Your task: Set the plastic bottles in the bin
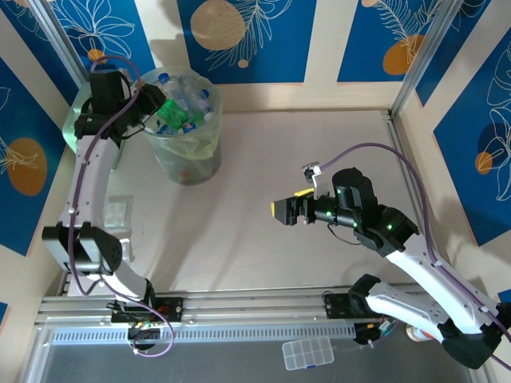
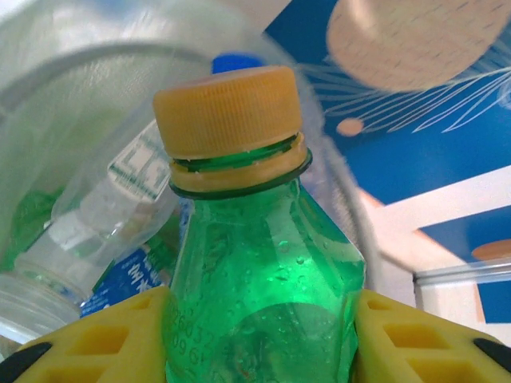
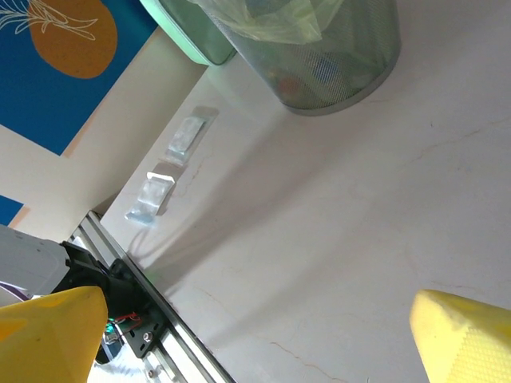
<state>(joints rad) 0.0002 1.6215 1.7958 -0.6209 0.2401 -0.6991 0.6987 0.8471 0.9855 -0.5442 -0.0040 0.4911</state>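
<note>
The bin [image 1: 189, 155] stands at the back left with several plastic bottles [image 1: 194, 101] piled inside its bag liner. My left gripper [image 1: 158, 109] hangs over the bin's rim, shut on a green bottle [image 1: 172, 112]. In the left wrist view that green bottle [image 2: 259, 263], yellow cap up, sits clamped between the yellow fingers [image 2: 96, 339] of the left gripper [image 2: 259, 351]. Behind it lie a clear bottle [image 2: 100, 211] and a blue-labelled one. My right gripper [image 1: 289, 206] hovers above the middle of the table, open and holding nothing. The right gripper [image 3: 255, 343] faces bare tabletop, the bin [image 3: 339, 64] beyond it.
A mint green box [image 1: 72, 128] sits left of the bin, against the wall. Small clear plastic pieces [image 1: 118, 211] lie by the left arm. A clear compartment case [image 1: 307, 353] rests beyond the front rail [image 1: 255, 307].
</note>
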